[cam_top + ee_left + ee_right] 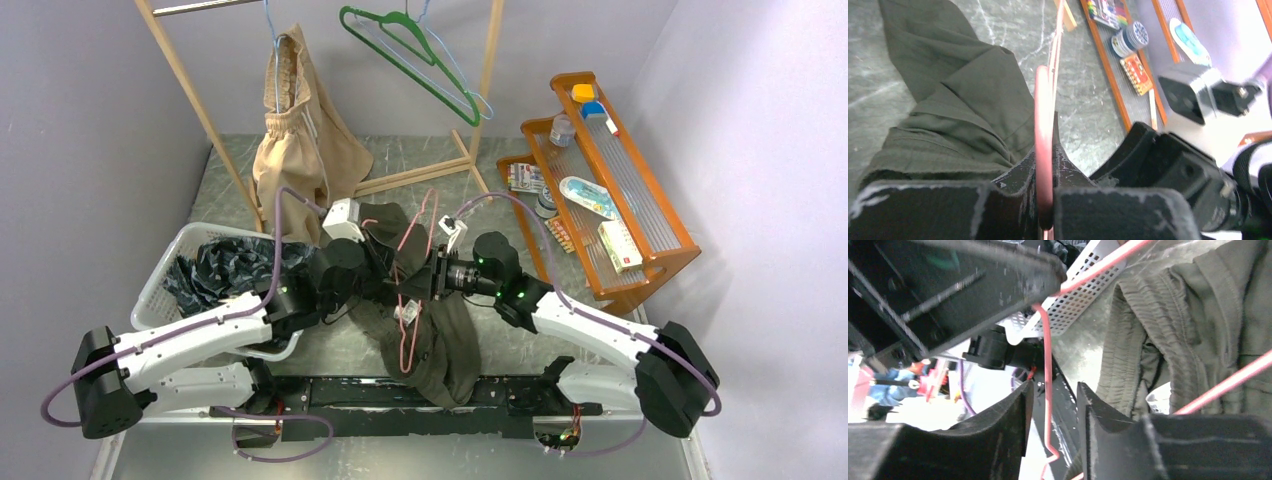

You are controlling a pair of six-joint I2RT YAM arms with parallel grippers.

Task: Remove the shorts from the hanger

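Olive green shorts (445, 340) lie below a pink wire hanger (405, 300), on the table's near middle. My left gripper (392, 290) is shut on the hanger's wire; in the left wrist view the pink wire (1043, 115) is pinched between the jaws (1048, 165), with the olive shorts (963, 110) to the left. My right gripper (422, 280) is open. In its wrist view the jaws (1053, 390) straddle a thin part of the hanger (1048, 355) without clamping it, with the shorts' gathered waist (1168, 335) to the right. Beige-tan shorts (295, 150) hang on a blue hanger on the rack.
A white basket (160, 275) at the left holds dark patterned shorts (225, 265). A wooden rack (200, 110) stands at the back with an empty green hanger (410, 55). An orange shelf (620, 200) with small items stands at the right.
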